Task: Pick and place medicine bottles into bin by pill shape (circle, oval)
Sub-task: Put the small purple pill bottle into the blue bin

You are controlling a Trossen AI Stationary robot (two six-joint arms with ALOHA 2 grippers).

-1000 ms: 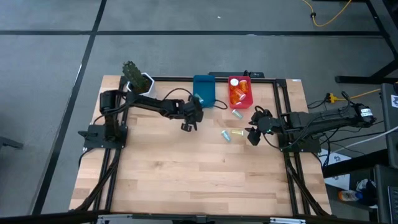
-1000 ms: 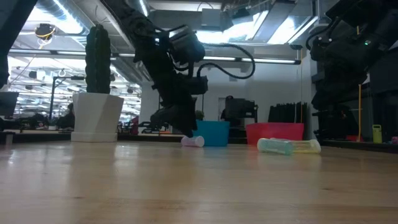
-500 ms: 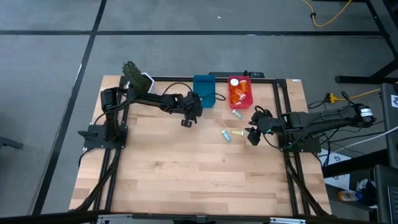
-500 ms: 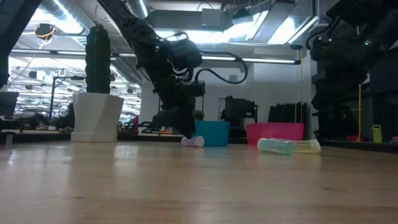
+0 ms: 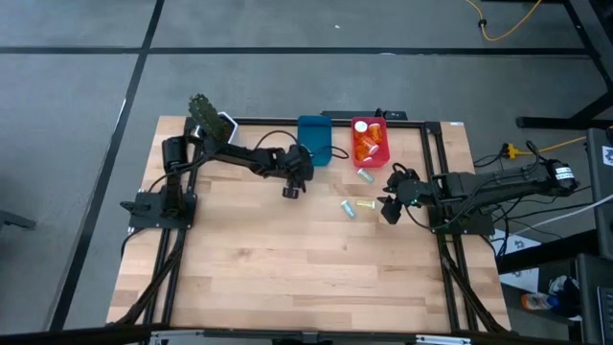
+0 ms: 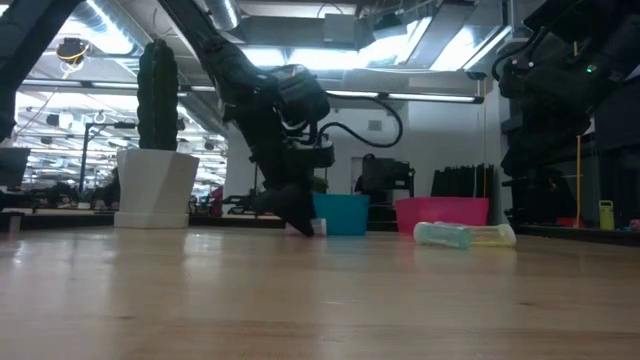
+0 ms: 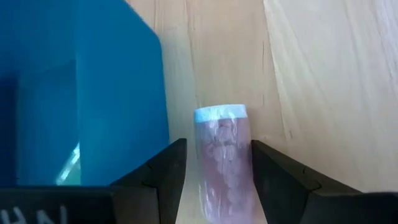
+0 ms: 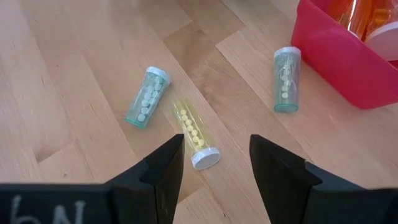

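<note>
L gripper (image 5: 291,189) down at table, fingers apart astride purple vial (image 7: 222,163) lying beside blue bin (image 5: 314,139), not clamped. Red bin (image 5: 371,144) next over w/ orange bottles (image 5: 366,144); teal vial (image 8: 285,79) just by it. Teal + yellow vials (image 8: 194,132) mid-table. R gripper (image 5: 388,211) above those, fingers apart, empty.

floor (image 5: 77,57): grey, dark seams | ceiling lights (image 6: 110,25): bright strips

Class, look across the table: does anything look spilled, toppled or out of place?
Nothing spilled. Four vials lie on their sides outside the bins: a purple vial between the open left gripper's fingers, and three near the red bin.
</note>
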